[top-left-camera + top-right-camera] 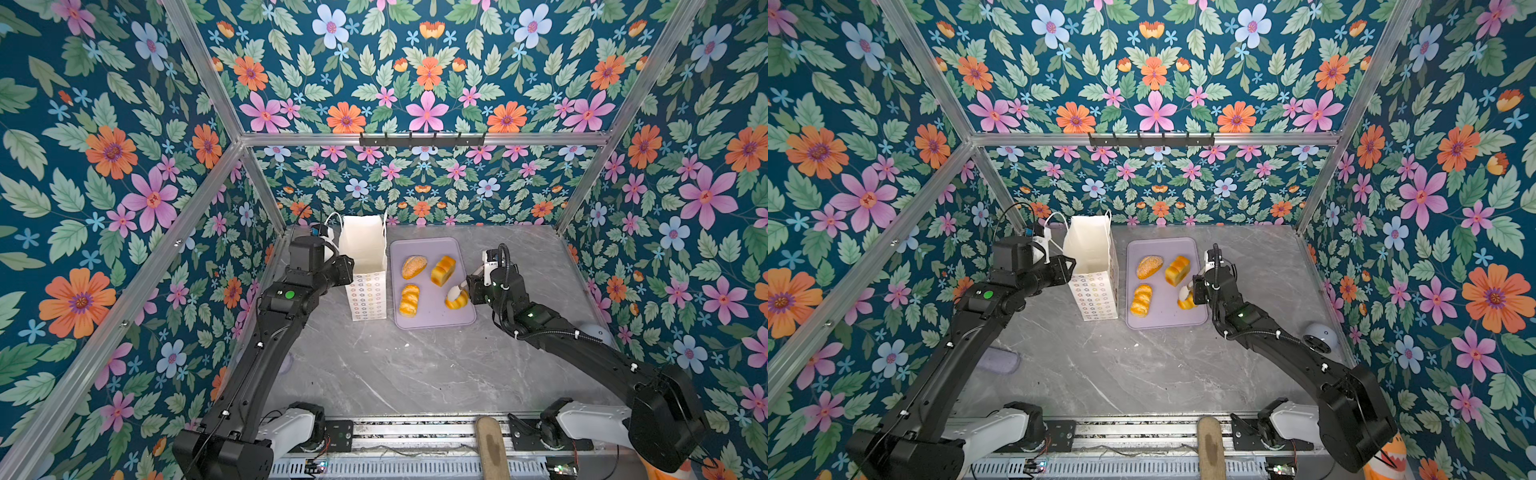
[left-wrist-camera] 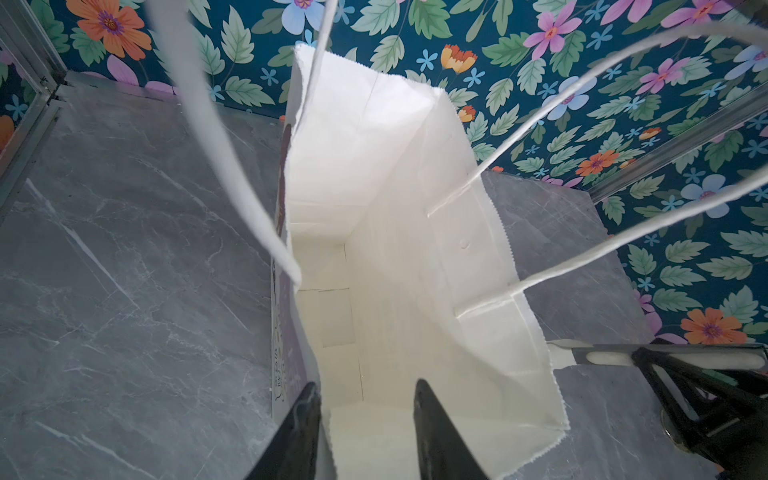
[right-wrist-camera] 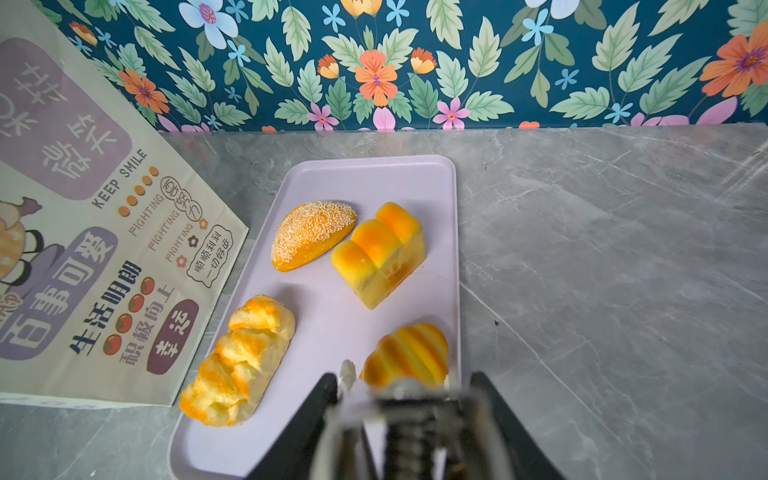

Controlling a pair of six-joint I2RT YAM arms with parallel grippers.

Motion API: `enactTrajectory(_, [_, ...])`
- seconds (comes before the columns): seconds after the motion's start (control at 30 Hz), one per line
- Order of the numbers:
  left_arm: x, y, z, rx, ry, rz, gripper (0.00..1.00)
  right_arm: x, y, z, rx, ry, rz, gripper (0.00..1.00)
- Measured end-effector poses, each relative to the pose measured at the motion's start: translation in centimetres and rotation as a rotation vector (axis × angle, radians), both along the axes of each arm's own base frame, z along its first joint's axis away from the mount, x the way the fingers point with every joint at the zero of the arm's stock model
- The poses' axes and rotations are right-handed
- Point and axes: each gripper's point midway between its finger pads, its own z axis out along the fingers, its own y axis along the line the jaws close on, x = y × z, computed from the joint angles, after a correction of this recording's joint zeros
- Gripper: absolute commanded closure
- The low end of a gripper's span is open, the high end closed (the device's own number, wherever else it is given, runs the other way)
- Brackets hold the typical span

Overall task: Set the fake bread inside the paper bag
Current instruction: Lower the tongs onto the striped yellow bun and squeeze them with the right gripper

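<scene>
right fingers (image 3: pixel 347 371), part open, straddle the striped bun (image 3: pixel 409 351) at the tray's (image 3: pixel 332 178) near right corner; an off-centre squeeze could pop it onto the counter (image 3: pixel 582 249). left fingers (image 2: pixel 305 415), apart, straddle the paper bag's (image 2: pixel 374 145) wall.

"KEEP SMILE" was printed on the paper bag (image 3: pixel 83 257), "FIGHTING" was repeated three times just beside it, Chinese lines "生活明朗", "积极向上" and "幸运" were read lower down, larger characters were cut off.
</scene>
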Motion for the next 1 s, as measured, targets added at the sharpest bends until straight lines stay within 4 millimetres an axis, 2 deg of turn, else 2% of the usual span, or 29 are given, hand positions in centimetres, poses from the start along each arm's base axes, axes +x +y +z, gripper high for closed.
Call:
enactTrajectory(0.73, [-0.1,-0.3,0.5,-0.007,-0.022,-0.020,0.66,0.3,0.6,-1.8,0.040,-0.029,-0.006,0.48])
enactTrajectory(1.0, [-0.2,-0.3,0.8,-0.011,-0.031,-0.024,0.66,0.7,0.5,-2.3,0.033,-0.034,-0.020,0.53])
